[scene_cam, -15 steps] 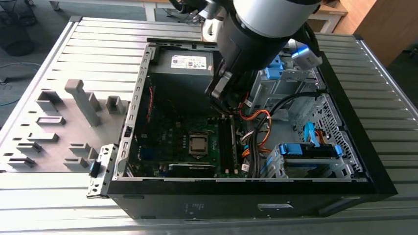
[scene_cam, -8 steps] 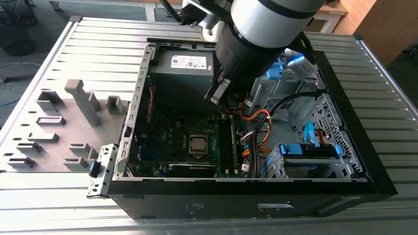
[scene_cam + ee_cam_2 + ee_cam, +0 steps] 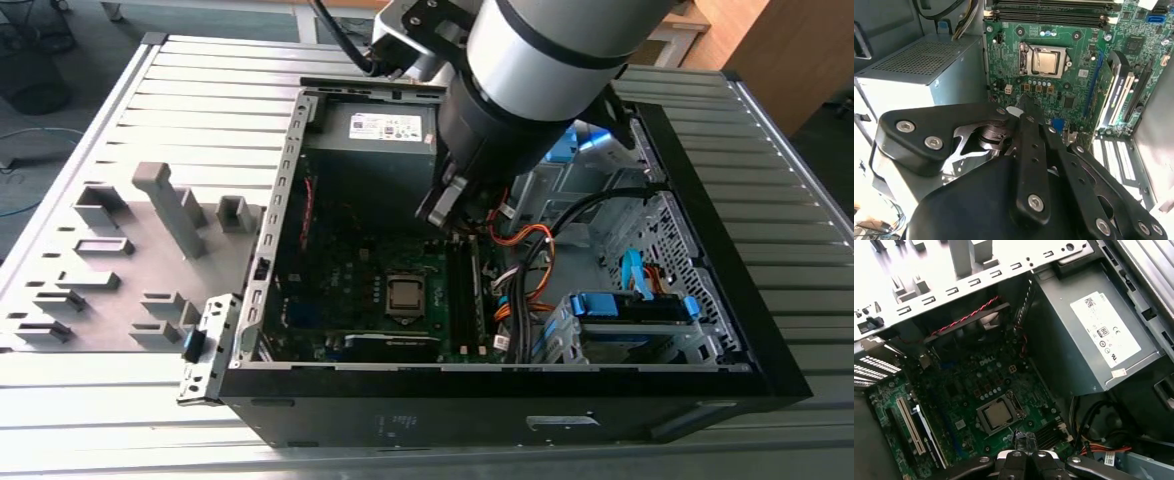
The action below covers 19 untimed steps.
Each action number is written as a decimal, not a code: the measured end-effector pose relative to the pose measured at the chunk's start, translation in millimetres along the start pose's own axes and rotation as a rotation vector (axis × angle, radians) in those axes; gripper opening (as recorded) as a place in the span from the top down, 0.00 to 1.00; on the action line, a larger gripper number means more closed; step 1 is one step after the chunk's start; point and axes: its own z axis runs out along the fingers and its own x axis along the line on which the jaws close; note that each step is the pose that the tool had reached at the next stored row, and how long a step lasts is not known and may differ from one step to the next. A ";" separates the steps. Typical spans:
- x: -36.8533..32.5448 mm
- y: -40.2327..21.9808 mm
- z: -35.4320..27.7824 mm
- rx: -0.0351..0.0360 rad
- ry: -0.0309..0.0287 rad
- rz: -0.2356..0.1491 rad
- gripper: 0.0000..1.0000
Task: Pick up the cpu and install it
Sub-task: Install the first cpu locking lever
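We see the cpu point(image 3: 404, 293) seated in its socket on the green board point(image 3: 954, 390), lower centre of the exterior view. The gripper point(image 3: 1026, 441), pinched narrow and empty, hangs near it.

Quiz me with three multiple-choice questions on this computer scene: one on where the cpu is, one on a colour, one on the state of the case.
1. Where is the cpu?
A. On the grey tray
B. In the socket on the motherboard
C. On top of the power supply

2. What colour is the motherboard?
A. Green
B. Red
C. White

3. How is the computer case?
A. Lying with its side panel on
B. Standing upright and shut
C. Lying open, its inside showing

Answers:
1 B: in both wrist views the silvery square lies flat inside the socket frame.
2 A: the board is plainly green.
3 C: the exterior view looks down onto the board inside it.
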 end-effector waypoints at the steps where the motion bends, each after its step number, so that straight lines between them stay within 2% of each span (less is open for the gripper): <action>1: 0.2 -0.4 1.7 0.0000 0.0000 0.000 0.89; 12: 2.5 -5.0 20.3 0.0007 0.0012 0.000 0.89; 15: 2.7 -5.4 22.4 0.0042 0.0069 0.001 0.89; 19: 2.7 -5.5 22.6 0.0052 0.0083 0.001 0.89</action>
